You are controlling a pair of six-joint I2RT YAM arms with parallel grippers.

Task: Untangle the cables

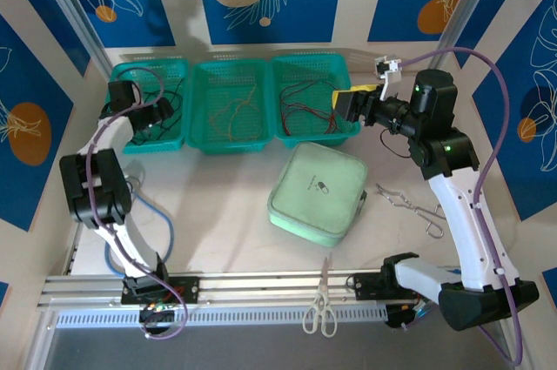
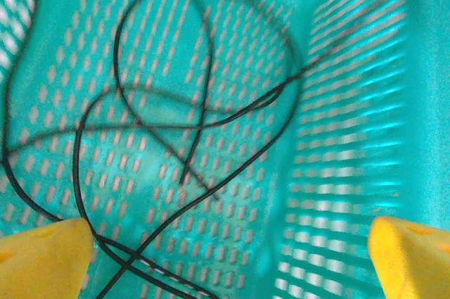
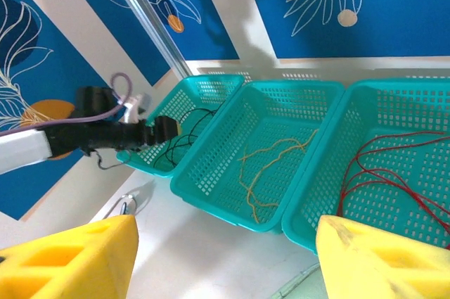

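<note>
Cables (image 1: 306,111), we log, lie sorted in three teal baskets, upper frame: left basket (image 1: 152,145) black loops (image 2: 199,127), middle basket (image 1: 231,148) tan-yellow strand (image 3: 281,148), right basket (image 1: 313,137) dark red wires (image 3: 355,172). All thin, slack, crossing. Left gripper (image 2: 225,257) gapes wide over black; right gripper (image 3: 225,257) parted, empty.

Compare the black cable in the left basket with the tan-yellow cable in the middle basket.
The black cable is dark; the tan-yellow cable is pale. The black cable loops and crosses itself several times in the left basket; the tan-yellow cable lies as a looser wavy line in the middle basket. The open left gripper hangs over the black cable, not the tan-yellow one. Both are thin, in teal mesh baskets.
</note>
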